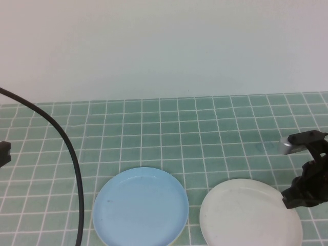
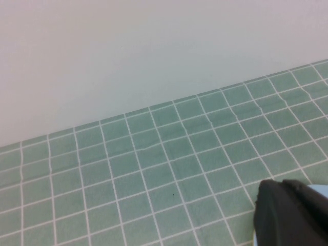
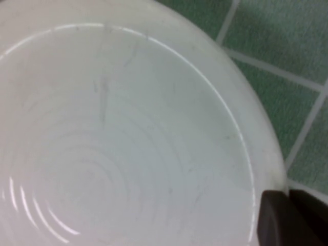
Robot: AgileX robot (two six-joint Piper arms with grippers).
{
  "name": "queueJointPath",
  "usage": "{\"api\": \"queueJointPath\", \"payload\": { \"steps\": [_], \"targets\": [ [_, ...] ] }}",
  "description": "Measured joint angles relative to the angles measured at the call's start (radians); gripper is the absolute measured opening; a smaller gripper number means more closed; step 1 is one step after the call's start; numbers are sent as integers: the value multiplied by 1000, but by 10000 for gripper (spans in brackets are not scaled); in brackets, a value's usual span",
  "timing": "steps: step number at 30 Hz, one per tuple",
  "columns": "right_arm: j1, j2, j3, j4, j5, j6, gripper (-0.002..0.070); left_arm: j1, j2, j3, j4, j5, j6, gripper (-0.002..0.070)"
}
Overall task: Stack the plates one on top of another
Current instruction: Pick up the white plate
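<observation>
Two plates lie side by side at the near edge of the green tiled table: a light blue plate [image 1: 140, 206] on the left and a white plate [image 1: 246, 215] on the right. My right gripper [image 1: 288, 197] is at the white plate's right rim. In the right wrist view its dark fingers [image 3: 279, 218] are shut on the rim of the white plate [image 3: 118, 143], one inside and one outside. My left gripper [image 2: 281, 188] is shut and holds nothing. It hovers over the tiles, with a sliver of the light blue plate [image 2: 319, 190] just behind it.
A black cable [image 1: 61, 138] curves down the left side of the high view, beside the light blue plate. Green tiled table [image 1: 205, 133] stretches back to a plain pale wall [image 1: 164, 46].
</observation>
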Motion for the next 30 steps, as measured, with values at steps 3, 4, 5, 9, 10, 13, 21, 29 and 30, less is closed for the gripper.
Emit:
{"api": "queueJointPath", "payload": {
  "steps": [3, 4, 5, 9, 10, 13, 21, 29, 30],
  "targets": [
    [0, 0, -4, -7, -15, 0, 12, 0, 0, 0, 0, 0, 0, -1],
    [0, 0, -8, -16, -17, 0, 11, 0, 0, 0, 0, 0, 0, -1],
    [0, 0, -16, -22, -19, 0, 11, 0, 0, 0, 0, 0, 0, -1],
    [0, 0, -62, -43, -21, 0, 11, 0, 0, 0, -4, 0, 0, -1],
    [0, 0, -73, -46, -21, 0, 11, 0, 0, 0, -4, 0, 0, -1],
    [0, 0, -117, -51, -17, 5, 11, 0, 0, 0, -4, 0, 0, -1],
    [0, 8, -306, -211, 108, 106, 11, 0, 0, 0, -5, 0, 0, -1],
    [4, 8, -571, -237, 305, 146, 11, 0, 0, 0, -31, 0, 0, -1],
    [14, 8, -598, -218, 323, 146, 11, 0, 0, 0, -31, 0, 0, -1]
  ]
}}
